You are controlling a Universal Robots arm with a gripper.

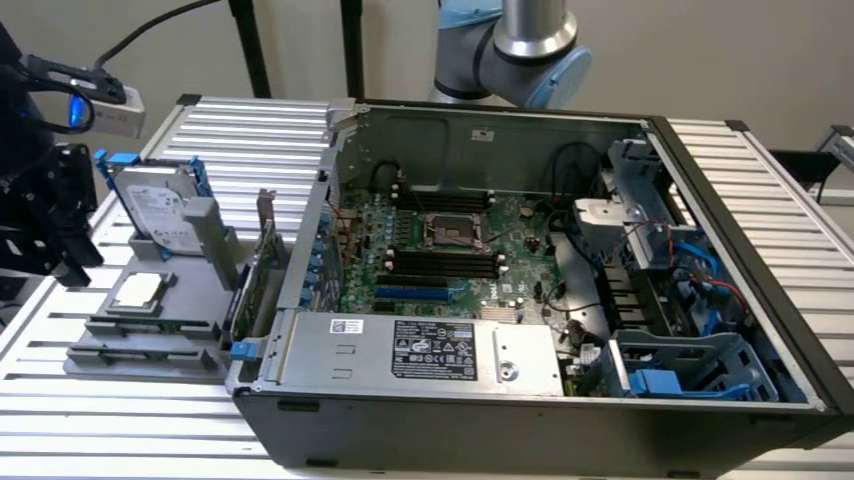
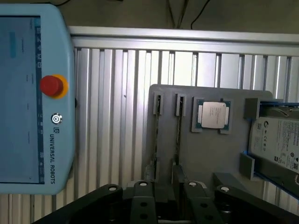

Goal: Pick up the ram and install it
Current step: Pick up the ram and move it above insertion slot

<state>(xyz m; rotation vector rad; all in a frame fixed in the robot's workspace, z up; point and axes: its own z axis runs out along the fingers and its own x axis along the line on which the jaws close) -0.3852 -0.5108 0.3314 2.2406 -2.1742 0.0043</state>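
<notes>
Two ram (image 1: 150,327) strips stand on edge in the narrow slots of a grey holder (image 1: 140,355) at the exterior view's left. From the wrist they are thin dark lines: one ram (image 2: 179,135), a second (image 2: 159,140) beside it. My gripper (image 1: 40,225) hangs at the far left of the exterior view, above and beside the holder. Its black body (image 2: 163,205) sits over the holder's slotted end and nothing shows in its grasp. The open computer case (image 1: 534,400) has black memory slots (image 1: 441,262) on its motherboard.
The holder also carries a silver processor chip (image 2: 212,115), a hard drive (image 2: 275,144) and an upright green card with a bracket (image 1: 260,270). A teach pendant (image 2: 32,98) with a red stop button lies on the ribbed aluminium table (image 2: 117,74). The case's metal walls surround the motherboard.
</notes>
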